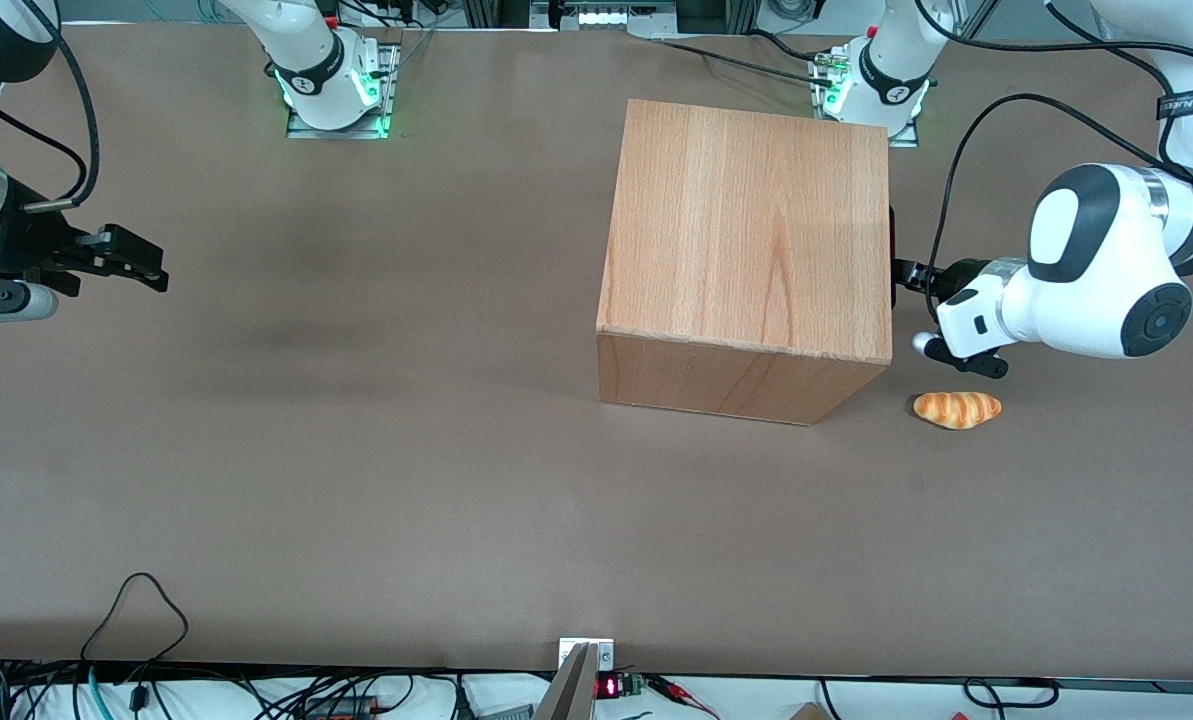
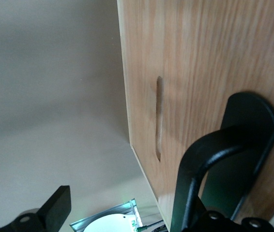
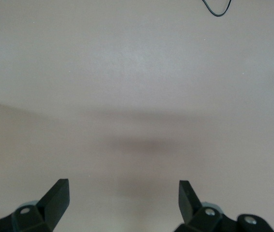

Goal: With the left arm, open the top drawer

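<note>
The wooden cabinet (image 1: 746, 250) stands on the table with its front facing the working arm's end. No drawer sticks out of it in the front view. In the left wrist view the top drawer's wood front panel (image 2: 200, 58) fills the right half of the frame close up, with its black bar handle (image 2: 224, 145) and a narrow slot (image 2: 159, 118). My left gripper (image 1: 911, 278) is right in front of that panel at the height of the handle. The gripper (image 2: 122, 198) is open. One finger (image 2: 54, 209) hangs free over the table, and the handle is at the place of the other finger.
A small toy croissant (image 1: 957, 409) lies on the brown table (image 1: 356, 450) just in front of the cabinet, below my wrist and nearer the front camera. The arm base (image 1: 871, 85) stands close by the cabinet's corner farthest from the front camera.
</note>
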Tool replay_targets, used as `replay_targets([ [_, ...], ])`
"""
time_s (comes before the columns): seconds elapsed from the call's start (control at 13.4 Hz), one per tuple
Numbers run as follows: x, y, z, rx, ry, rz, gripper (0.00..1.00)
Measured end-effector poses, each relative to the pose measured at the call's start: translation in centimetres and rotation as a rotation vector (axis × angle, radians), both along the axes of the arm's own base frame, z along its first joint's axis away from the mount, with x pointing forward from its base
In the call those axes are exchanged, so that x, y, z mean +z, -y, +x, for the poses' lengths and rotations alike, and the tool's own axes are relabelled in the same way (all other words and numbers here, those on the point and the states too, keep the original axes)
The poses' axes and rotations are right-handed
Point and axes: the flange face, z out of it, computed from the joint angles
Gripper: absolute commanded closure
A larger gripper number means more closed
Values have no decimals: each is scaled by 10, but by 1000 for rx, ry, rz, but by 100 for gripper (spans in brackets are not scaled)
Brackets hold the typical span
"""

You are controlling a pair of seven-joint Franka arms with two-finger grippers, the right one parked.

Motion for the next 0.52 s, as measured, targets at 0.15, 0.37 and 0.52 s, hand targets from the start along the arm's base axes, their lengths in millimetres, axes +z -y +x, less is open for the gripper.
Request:
replay_targets([
  [0.15,0,-15,2,27,4,1,0],
  [0.37,0,-39,3,50,10,11,0],
  [0.52,0,-54,3,74,10,15,0],
])
